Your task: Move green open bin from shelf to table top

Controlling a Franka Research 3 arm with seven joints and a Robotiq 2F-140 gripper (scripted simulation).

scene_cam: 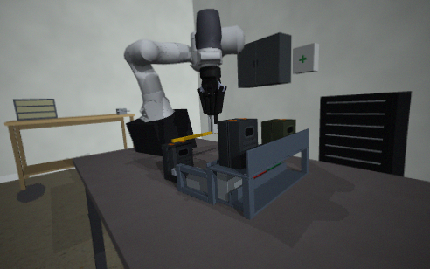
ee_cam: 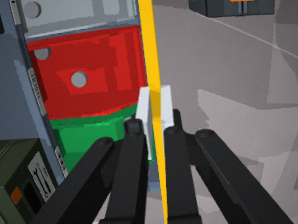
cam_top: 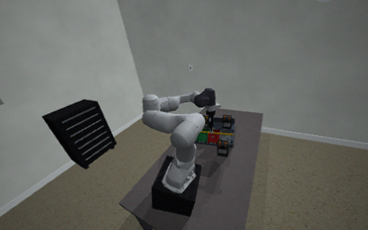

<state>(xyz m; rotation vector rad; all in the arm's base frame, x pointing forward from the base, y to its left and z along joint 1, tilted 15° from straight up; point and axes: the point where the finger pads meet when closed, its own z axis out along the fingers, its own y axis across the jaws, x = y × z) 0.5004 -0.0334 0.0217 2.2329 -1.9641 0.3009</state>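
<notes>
My gripper [cam_top: 211, 130] [scene_cam: 212, 127] [ee_cam: 156, 100] points down and is shut on a thin yellow bar [scene_cam: 190, 138] [ee_cam: 150, 40], which passes between the pale fingertips. The bar runs lengthwise along the open fronts of the bins, above the table. The green bin [cam_top: 202, 138] [ee_cam: 87, 142] stands in the shelf [scene_cam: 249, 196], partly hidden by the fingers in the wrist view; its parts cannot be made out. The red bin [cam_top: 213, 138] [ee_cam: 117, 75] is beside it, and a grey bin [ee_cam: 90, 12] is beyond the red one.
An olive case [scene_cam: 278, 127] [ee_cam: 15, 172] and a dark case [scene_cam: 238, 144] stand on top of the shelf. Another dark case [cam_top: 223, 150] [scene_cam: 178, 162] [ee_cam: 232, 7] stands on the table [cam_top: 223, 196] [scene_cam: 153, 218] near the far end of the bar.
</notes>
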